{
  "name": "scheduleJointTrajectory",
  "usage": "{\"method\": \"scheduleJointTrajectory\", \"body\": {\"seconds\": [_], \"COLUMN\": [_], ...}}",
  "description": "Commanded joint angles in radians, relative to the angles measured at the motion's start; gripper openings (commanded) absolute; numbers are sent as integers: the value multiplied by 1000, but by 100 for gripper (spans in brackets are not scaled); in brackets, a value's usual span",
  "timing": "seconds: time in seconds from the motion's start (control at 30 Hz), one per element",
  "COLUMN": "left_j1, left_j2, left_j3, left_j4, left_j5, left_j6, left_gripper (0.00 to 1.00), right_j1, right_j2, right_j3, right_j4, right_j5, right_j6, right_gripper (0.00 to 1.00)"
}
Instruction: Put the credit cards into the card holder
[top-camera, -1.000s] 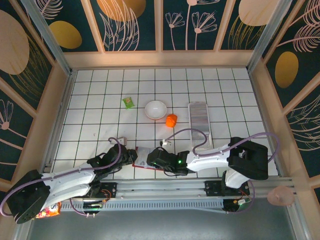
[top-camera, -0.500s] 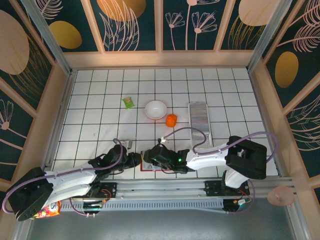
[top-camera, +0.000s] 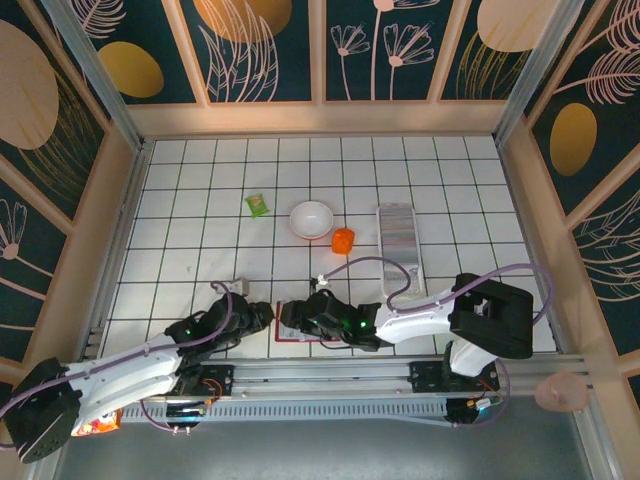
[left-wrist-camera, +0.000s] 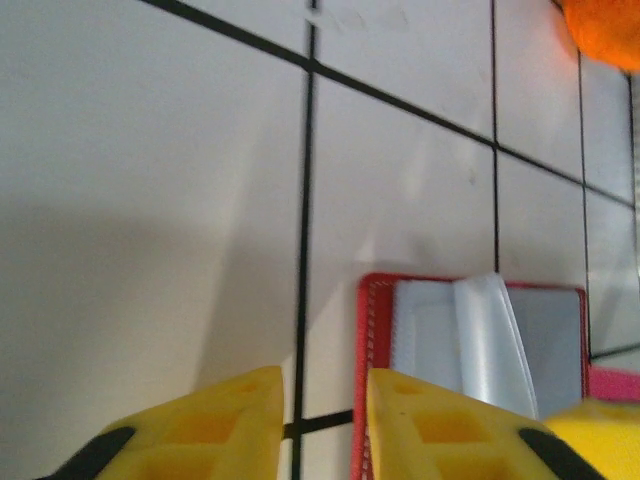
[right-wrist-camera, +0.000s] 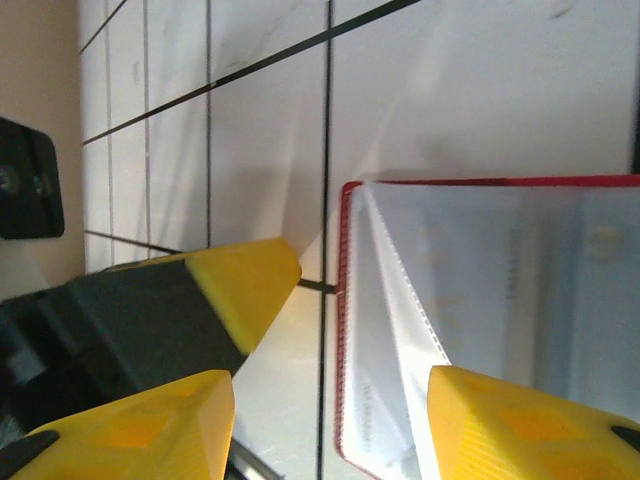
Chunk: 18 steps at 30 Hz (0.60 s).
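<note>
The card holder (left-wrist-camera: 470, 335) lies open on the white tiles near the front edge, red-rimmed with a pale inside and a clear sleeve leaf standing up; from above its red edge (top-camera: 281, 337) and part of its inside show. My left gripper (left-wrist-camera: 326, 415) is slightly open just left of it, only tile in its gap, and its right finger (left-wrist-camera: 440, 425) overlaps the holder's left rim. My right gripper (right-wrist-camera: 330, 425) stands open astride that same rim, one finger (right-wrist-camera: 520, 420) over the sleeve leaf. The credit cards (top-camera: 399, 240) form a silvery ribbed row at mid right.
A white bowl (top-camera: 312, 219), an orange object (top-camera: 343, 240) and a green packet (top-camera: 258, 204) sit further back. The two grippers (top-camera: 262, 318) (top-camera: 291, 314) nearly touch, close to the front rail (top-camera: 330, 375). Wooden walls enclose the table.
The right gripper slid left over the card holder. The left gripper's jaws parted a little, but the gripper itself hardly moved.
</note>
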Motion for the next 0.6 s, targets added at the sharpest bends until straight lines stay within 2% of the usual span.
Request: {"method": "scheduleJointTrajectory", "body": {"seconds": [0.0,0.23,0.47,0.57], "left_j1": [-1,-1,-1,-1], "left_j2": [-85,-244,-242,-237], "left_j3": [28,58,82,77], "left_j4": [-221,-417,-427,-380], "left_j5": [-184,-321,-333,-305], "left_j6": [-71,-130,-107,-91], "left_gripper": [32,38,45,47], "right_j1": [8,4,-28,-88], "right_j2": [28,69,85,56], "right_j3": [34,46,75,106], "right_j4": [79,189,343,339], "right_j5": [-16,-46,-126,-237], "right_j6": [-40,-54,-154,-243], "right_gripper": [54,54,60,65]}}
